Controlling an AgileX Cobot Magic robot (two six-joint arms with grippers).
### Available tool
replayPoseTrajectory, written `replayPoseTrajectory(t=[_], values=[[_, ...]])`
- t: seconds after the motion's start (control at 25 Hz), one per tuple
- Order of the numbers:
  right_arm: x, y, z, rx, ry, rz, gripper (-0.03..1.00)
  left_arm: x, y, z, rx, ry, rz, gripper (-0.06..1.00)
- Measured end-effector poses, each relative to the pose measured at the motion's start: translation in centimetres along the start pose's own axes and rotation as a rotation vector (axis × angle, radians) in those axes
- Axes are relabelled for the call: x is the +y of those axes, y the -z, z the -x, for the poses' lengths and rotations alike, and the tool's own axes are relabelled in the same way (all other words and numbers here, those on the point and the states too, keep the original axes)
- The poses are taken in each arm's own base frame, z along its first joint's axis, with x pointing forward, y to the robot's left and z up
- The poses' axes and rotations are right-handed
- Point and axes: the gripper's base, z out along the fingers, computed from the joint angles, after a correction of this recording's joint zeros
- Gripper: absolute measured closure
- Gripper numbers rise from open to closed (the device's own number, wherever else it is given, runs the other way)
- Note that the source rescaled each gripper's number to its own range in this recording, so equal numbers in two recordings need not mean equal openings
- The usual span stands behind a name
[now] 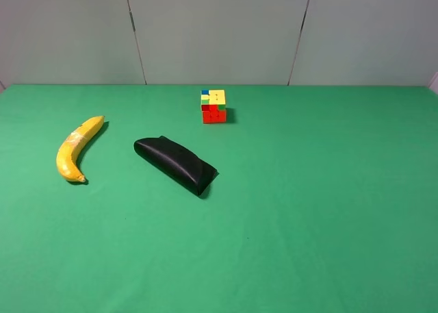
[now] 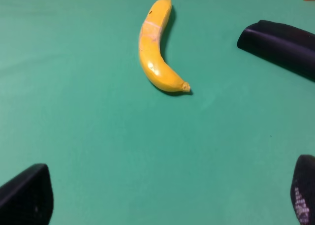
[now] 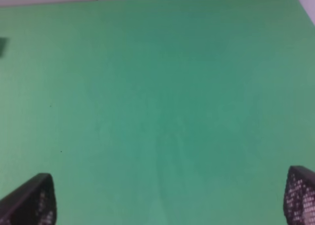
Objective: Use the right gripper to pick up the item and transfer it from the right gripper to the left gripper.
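So both my end effectors are hanging over the green worktop (image 1: pixel 308 210) with nothing in them. In the left wrist view my left end effector (image 2: pixel 170 198) has its two black fingertips (image 2: pixel 27 195) poking in at the lower left and lower right corners of the frame, spread wide, just bare green between them. Same deal on the other side: my right end effector (image 3: pixel 170 198) is released, fingertips (image 3: pixel 32 200) far apart at the bottom corners of its view, and that camera sees pretty much only green cloth, with a strip of pale wall along the top edge.

The banana (image 1: pixel 77 147) is lying flat on the worktop at the left of the overhead frame, curved, yellow, with a pale patch near its far end. In the left wrist view it sits in the upper middle of the frame (image 2: pixel 156 48), well apart from my fingertips. Neither arm shows in the overhead picture.

Just right of the banana, near the centre of the overhead frame, lies a black pouch (image 1: pixel 176 164), angled diagonally. Further back, above it in the frame, is a small multicoloured puzzle cube (image 1: pixel 213 106), close to the grey wall (image 1: pixel 219 32).
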Motion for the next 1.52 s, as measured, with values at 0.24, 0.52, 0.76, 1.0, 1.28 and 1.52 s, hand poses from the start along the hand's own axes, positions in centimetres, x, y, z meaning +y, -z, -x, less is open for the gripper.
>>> replayPoseTrajectory(t=[0.24,0.52,0.76,1.0,1.28,1.52], values=[[0.00,0.00,0.00,0.000,0.000,0.000,-0.03,0.00,0.00,0.00,0.000,0.000,0.000,0.01],[0.00,0.00,0.00,0.000,0.000,0.000,-0.03,0.10,0.00,0.00,0.001,-0.051,-0.069,0.02],[0.00,0.00,0.00,0.000,0.000,0.000,-0.03,0.11,0.00,0.00,0.002,-0.056,-0.074,0.02],[0.00,0.00,0.00,0.000,0.000,0.000,-0.03,0.10,0.00,0.00,0.001,-0.051,-0.069,0.02],[0.00,0.00,0.00,0.000,0.000,0.000,-0.03,0.10,0.00,0.00,0.001,-0.052,-0.069,0.02],[0.00,0.00,0.00,0.000,0.000,0.000,-0.03,0.10,0.00,0.00,0.001,-0.052,-0.069,0.02]])
